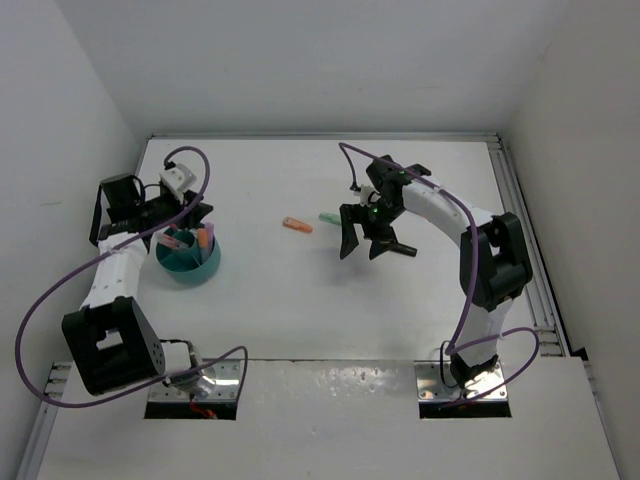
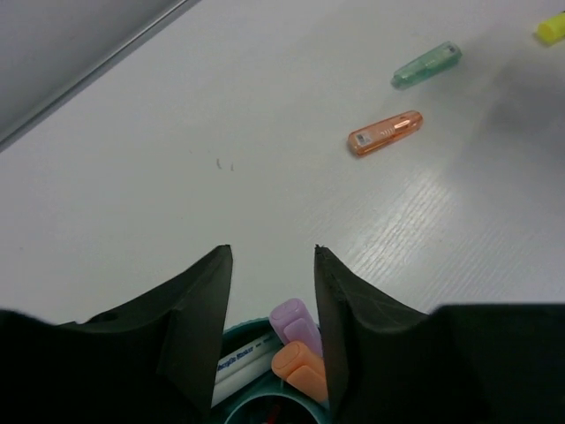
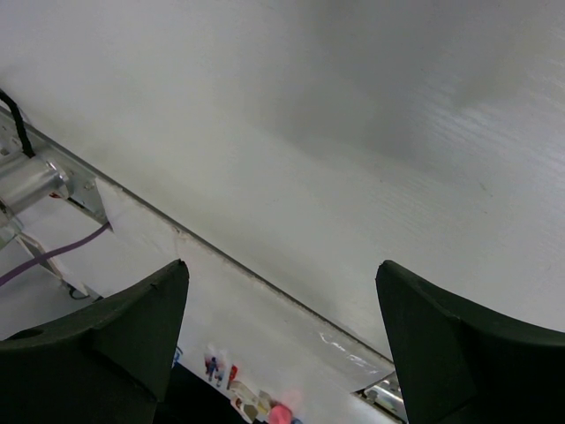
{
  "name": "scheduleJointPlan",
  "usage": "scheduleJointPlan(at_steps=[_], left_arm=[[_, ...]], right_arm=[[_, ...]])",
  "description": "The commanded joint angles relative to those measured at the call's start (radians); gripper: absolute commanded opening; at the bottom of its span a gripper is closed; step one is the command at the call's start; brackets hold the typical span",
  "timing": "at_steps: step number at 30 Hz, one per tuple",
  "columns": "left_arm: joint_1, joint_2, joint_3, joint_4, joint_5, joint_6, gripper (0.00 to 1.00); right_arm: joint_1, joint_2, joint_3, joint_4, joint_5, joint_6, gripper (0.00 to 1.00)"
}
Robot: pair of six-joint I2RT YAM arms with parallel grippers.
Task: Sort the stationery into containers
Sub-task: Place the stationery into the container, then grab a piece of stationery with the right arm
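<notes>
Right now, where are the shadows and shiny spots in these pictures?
Top view: glare on the near ledge. Left wrist: grey shadow on the table, upper right. Right wrist: soft shadow up top, fingers nearly black.
</notes>
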Motion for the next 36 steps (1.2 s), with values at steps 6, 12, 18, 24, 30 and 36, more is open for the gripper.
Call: scheduleJointPlan(at_steps=[6, 12, 18, 24, 30, 36], left_arm=[[-0.043, -0.051, 0.153, -0.266, -0.166, 0.159, 0.33], [-0.029, -0.070, 0.176, -0.430, -0.182, 0.245, 0.38], [-0.137, -0.115, 0.192, -0.472, -0.249, 0.222, 0.61], [-0.162, -0.116, 0.203, -0.516, -0.262, 0.217, 0.64], [-0.161, -0.124, 0.197, -0.519, -0.217, 0.188, 0.64], [-0.162, -0.144, 0.188, -0.522, -0.179, 0.196, 0.64]], right_arm=[[0.004, -0.005, 0.020, 0.004, -0.016, -0.018, 0.83], [-0.007, -0.007, 0.016, -0.002, 0.006, -0.037, 0.80], [-0.055, -0.030, 0.019, 0.073, 0.230, -0.202, 0.71], [-0.087, -0.008, 0.026, 0.122, 0.402, -0.407, 0.60], [-0.111, 0.045, -0.004, 0.169, 0.510, -0.633, 0.62], [-0.164, 0.107, -0.006, 0.168, 0.459, -0.710, 0.62]])
